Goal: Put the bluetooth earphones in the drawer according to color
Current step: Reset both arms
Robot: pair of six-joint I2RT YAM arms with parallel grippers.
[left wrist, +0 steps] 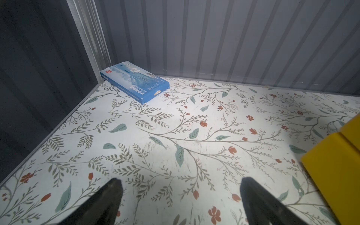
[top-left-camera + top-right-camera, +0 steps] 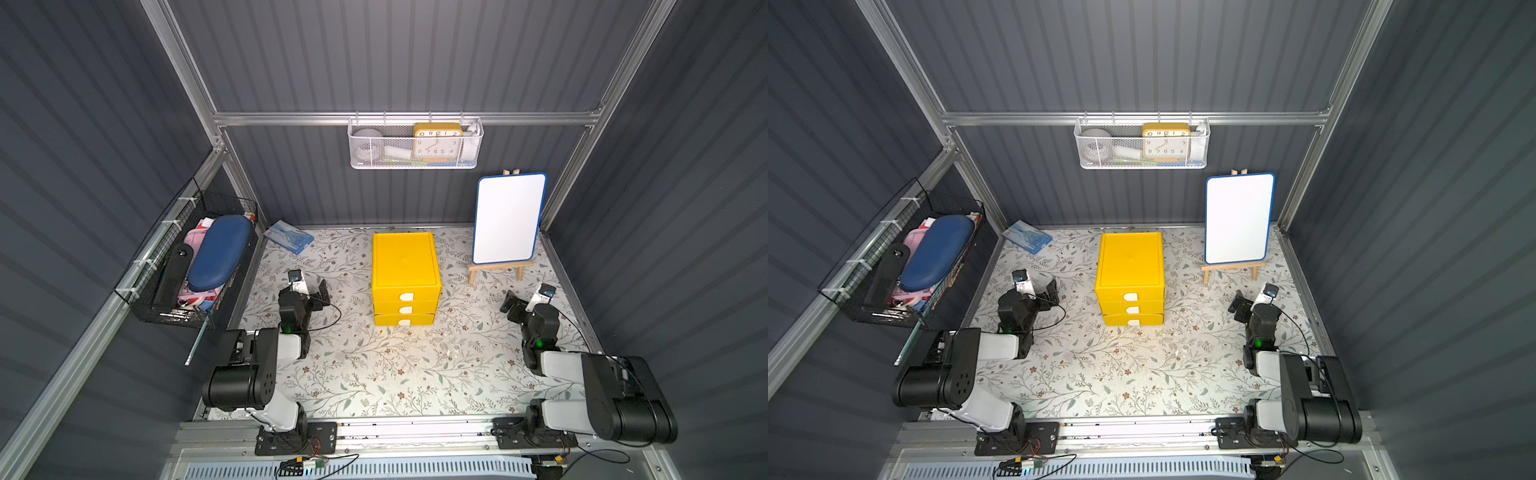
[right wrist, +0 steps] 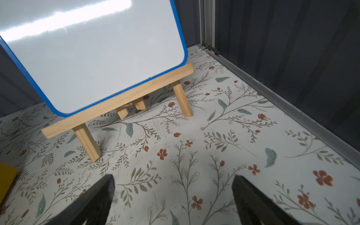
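Observation:
The drawer (image 2: 405, 266) is a yellow cabinet standing mid-table in both top views, its three stacked fronts (image 2: 1130, 308) pushed in, each with a white tab. No bluetooth earphones show in any view. My left gripper (image 2: 311, 286) hovers low over the floral table left of the cabinet, open and empty. In the left wrist view its fingers (image 1: 109, 202) stand wide apart, with the cabinet's yellow side (image 1: 335, 165) beside them. My right gripper (image 2: 524, 297) is to the cabinet's right, also open and empty, its fingers (image 3: 251, 202) spread above bare tabletop.
A blue flat box (image 2: 289, 237) lies in the back left corner. A whiteboard on a wooden easel (image 2: 508, 218) stands at the back right, close ahead of my right gripper. A black wire basket (image 2: 195, 266) hangs on the left wall, a white mesh basket with a clock (image 2: 415, 143) on the back wall.

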